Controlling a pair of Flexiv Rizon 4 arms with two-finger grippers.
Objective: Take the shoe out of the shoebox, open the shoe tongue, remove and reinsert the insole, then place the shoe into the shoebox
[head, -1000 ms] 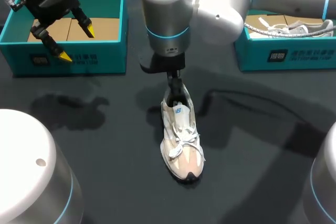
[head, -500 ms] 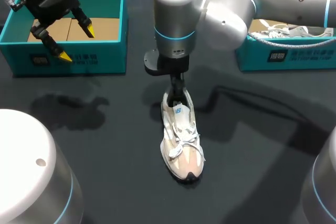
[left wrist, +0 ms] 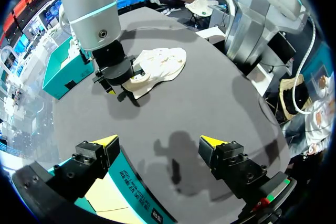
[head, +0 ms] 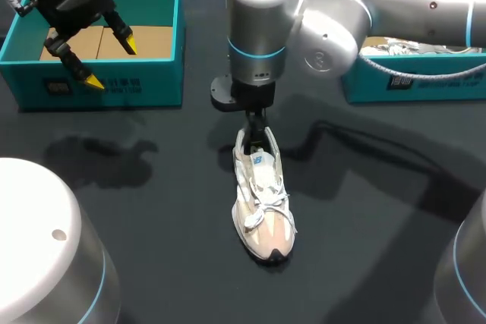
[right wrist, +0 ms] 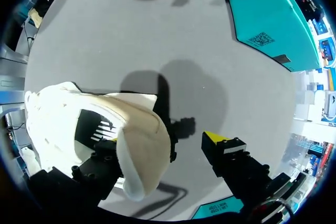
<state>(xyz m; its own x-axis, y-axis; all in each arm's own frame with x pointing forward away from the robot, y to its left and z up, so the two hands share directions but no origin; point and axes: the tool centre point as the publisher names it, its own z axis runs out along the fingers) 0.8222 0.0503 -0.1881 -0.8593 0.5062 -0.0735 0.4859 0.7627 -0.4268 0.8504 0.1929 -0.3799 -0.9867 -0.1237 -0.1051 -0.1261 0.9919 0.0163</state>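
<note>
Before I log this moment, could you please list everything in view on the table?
table: one, dark grey, under everything.
shoe: one, white and beige with a pinkish toe, upright at the table's middle, heel toward the far side.
left shoebox: one, teal, far left, open.
cardboard insert: tan, inside the left shoebox; count unclear.
right shoebox: one, teal, far right, partly behind the right arm.
second shoe: one, white, in the right shoebox, mostly hidden.
left gripper: black with yellow tips, open, above the left shoebox.
right gripper: open, at the shoe's heel, one finger hidden behind the heel collar, the other clear of it.
right arm: silver, coming in from the right.
</note>
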